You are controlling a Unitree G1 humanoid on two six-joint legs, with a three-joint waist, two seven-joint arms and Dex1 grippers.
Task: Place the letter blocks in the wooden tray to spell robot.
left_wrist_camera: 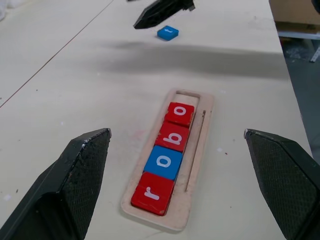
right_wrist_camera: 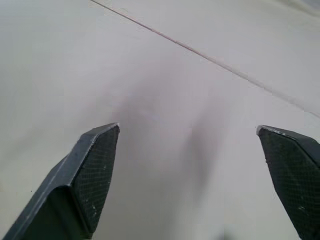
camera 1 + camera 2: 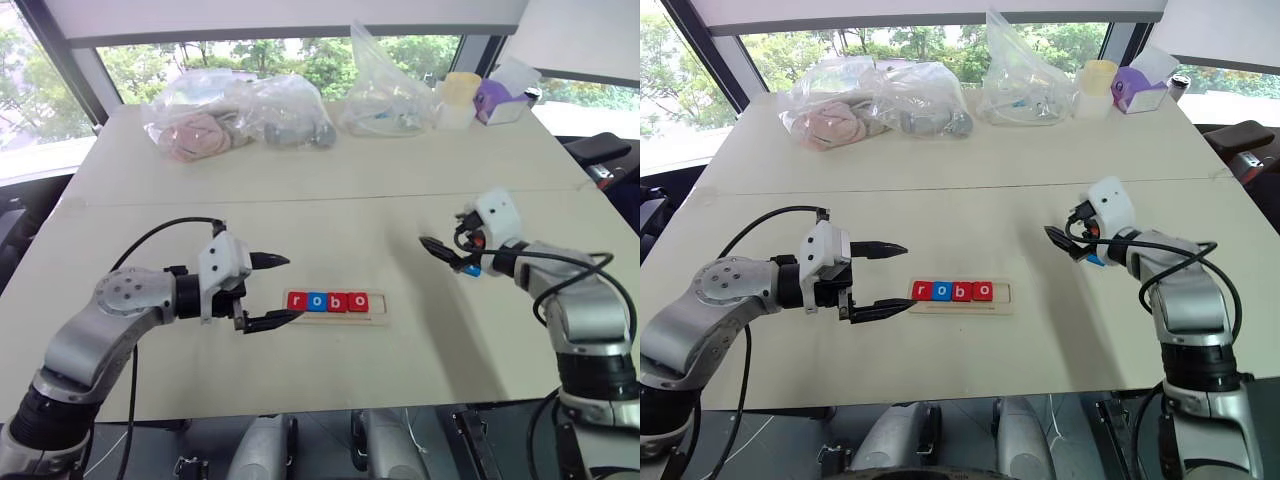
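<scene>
Pale wooden tray (image 3: 382,311) mid-table holds four red and blue letter blocks (image 3: 327,301) spelling r-o-b-o; end slot empty. Last blue block (image 1: 167,32) lies on cream table (image 3: 330,220) under right gripper (image 3: 447,256), fingers spread wide, empty. Left gripper (image 3: 279,291) fingers also wide, beside tray. Next: lower right gripper, pinch blue block, carry to empty slot.

Blue block (image 3: 472,268) half hidden behind right tool (image 3: 445,252)

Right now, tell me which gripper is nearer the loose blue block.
Right. The right gripper hangs just beside the blue block; the left gripper sits across the table by the wooden tray.
</scene>
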